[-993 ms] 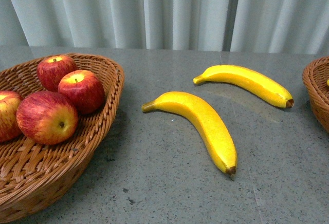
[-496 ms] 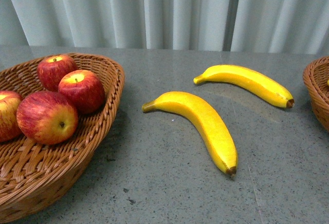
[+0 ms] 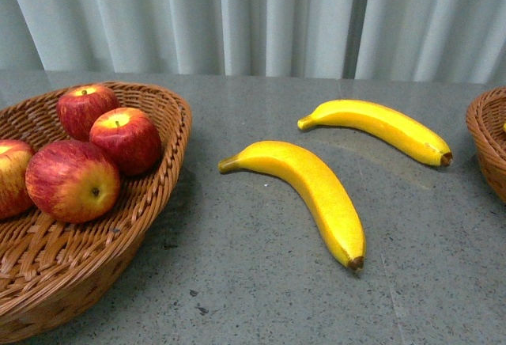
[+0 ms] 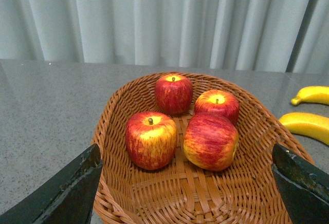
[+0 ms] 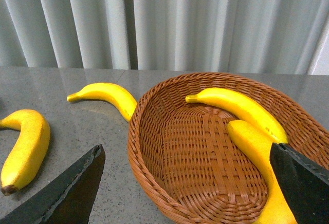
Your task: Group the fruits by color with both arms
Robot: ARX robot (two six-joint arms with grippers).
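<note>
Right wrist view: my right gripper gapes wide, empty; the nearer banana outside one jaw looks slick and firm, so I'd pinch mid-body.

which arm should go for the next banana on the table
Right, probably. The right tool is open facing the banana basket, with the far banana beside its rim and the near banana close. The left tool is open facing the apple basket, farther from both.

Left gripper black, wedge-tipped; right gripper alike, edges seemingly worn.
</note>
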